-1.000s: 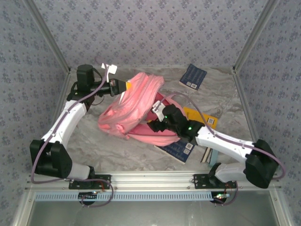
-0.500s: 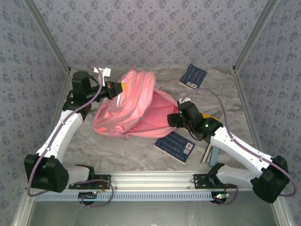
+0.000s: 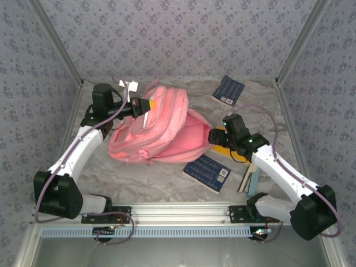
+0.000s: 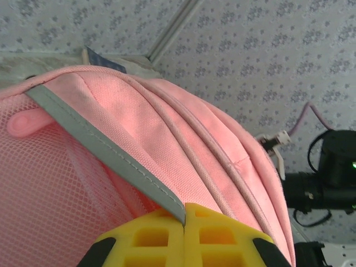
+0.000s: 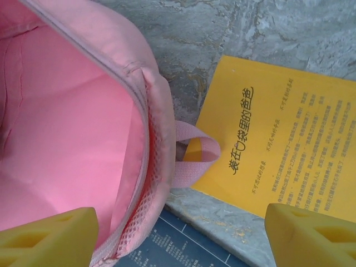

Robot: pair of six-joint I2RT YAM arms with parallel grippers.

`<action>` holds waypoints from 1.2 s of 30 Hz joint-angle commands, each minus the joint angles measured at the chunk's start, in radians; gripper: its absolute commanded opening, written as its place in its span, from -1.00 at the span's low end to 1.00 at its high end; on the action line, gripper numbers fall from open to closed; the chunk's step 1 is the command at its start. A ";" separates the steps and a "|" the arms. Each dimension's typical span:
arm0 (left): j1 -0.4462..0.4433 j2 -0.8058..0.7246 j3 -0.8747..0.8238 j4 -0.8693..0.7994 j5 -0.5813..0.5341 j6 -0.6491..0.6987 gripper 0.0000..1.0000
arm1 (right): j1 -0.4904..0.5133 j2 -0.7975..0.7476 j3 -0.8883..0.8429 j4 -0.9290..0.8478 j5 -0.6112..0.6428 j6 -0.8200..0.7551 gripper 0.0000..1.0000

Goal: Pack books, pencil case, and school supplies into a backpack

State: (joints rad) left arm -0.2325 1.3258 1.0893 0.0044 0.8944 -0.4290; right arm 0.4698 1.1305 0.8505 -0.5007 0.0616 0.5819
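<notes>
The left gripper (image 4: pixel 183 219) was clamped on the grey trim (image 4: pixel 111 161) of the pink backpack (image 3: pixel 161 130), apparently to hold its mouth open, while the right gripper (image 5: pixel 178 239) hung open over the yellow book (image 5: pixel 278 150) just beside it.

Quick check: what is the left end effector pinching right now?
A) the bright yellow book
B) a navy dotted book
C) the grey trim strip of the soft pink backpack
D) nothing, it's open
C: the left wrist view shows the left end effector shut on the grey trim strip of the soft pink backpack.
</notes>
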 commanded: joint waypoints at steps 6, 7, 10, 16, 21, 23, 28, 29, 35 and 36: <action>-0.067 0.014 0.093 0.024 0.121 0.091 -1.00 | -0.072 -0.050 0.094 0.125 -0.343 0.039 0.51; -0.072 0.018 0.096 0.016 0.125 0.095 -1.00 | -0.086 -0.045 0.107 0.146 -0.380 0.082 0.49; -0.083 0.037 0.110 -0.022 0.137 0.111 -1.00 | -0.109 -0.028 0.130 0.235 -0.473 0.169 0.47; -0.110 0.067 0.142 -0.102 0.150 0.131 -1.00 | -0.083 0.049 0.140 0.414 -0.567 0.305 0.47; -0.137 0.076 0.167 -0.199 0.058 0.111 -1.00 | -0.020 0.087 0.128 0.465 -0.592 0.327 0.39; -0.143 0.085 0.183 -0.235 0.044 0.085 -1.00 | 0.001 0.087 0.111 0.498 -0.593 0.346 0.29; -0.143 0.142 0.233 -0.330 0.062 0.009 -1.00 | 0.030 0.078 0.066 0.564 -0.586 0.385 -0.08; -0.143 0.149 0.236 -0.335 0.073 -0.013 -1.00 | 0.036 0.079 0.056 0.580 -0.586 0.396 -0.16; -0.145 0.153 0.207 -0.333 0.073 -0.129 -0.84 | 0.067 0.084 0.024 0.632 -0.577 0.437 -0.65; -0.145 0.156 0.196 -0.330 0.074 -0.150 -0.76 | 0.073 0.084 0.017 0.646 -0.573 0.451 -0.68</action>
State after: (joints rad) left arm -0.3672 1.4895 1.2762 -0.3458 0.9295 -0.5007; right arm 0.5228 1.2221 0.8806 0.0658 -0.5014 0.9936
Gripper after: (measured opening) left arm 0.102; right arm 0.174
